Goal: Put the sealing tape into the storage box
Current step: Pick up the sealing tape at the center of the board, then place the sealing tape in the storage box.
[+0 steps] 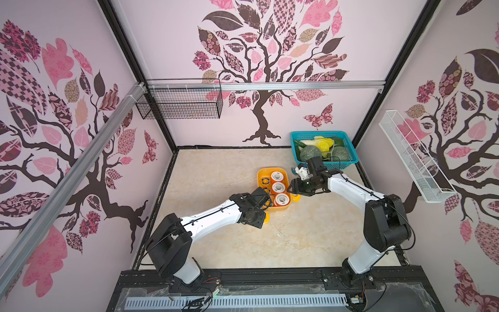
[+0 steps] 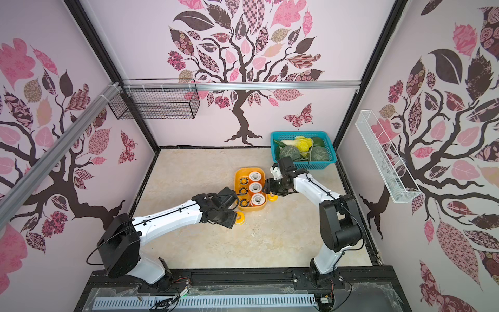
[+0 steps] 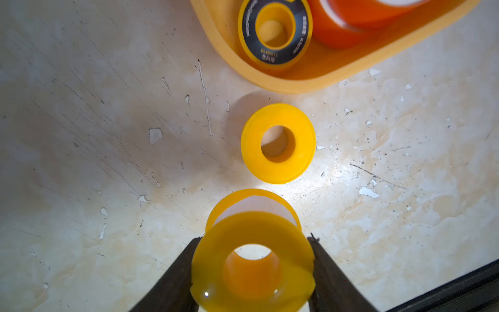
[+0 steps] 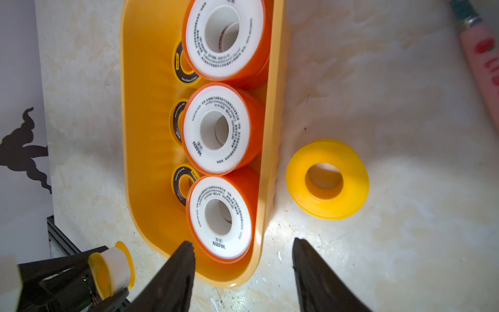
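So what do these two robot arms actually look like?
Both the left arm and right arm have smooth white shells with bulky black joints and bases. A thin black cable runs along each, clipped on. Each ends in two dark, flat, tapering fingers. No markings are legible.

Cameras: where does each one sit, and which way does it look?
Top views: high over the robot's base, looking down on the beige marbled table; white-and-black left arm and right arm show.
Left wrist: on the left arm, facing the yellow-orange plastic storage box; left gripper shows, shut on a yellow-and-white round tape spool.
Right wrist: on the right arm, looking down into that box; open right gripper shows.
Shared: both wrist views show the box and held spool.
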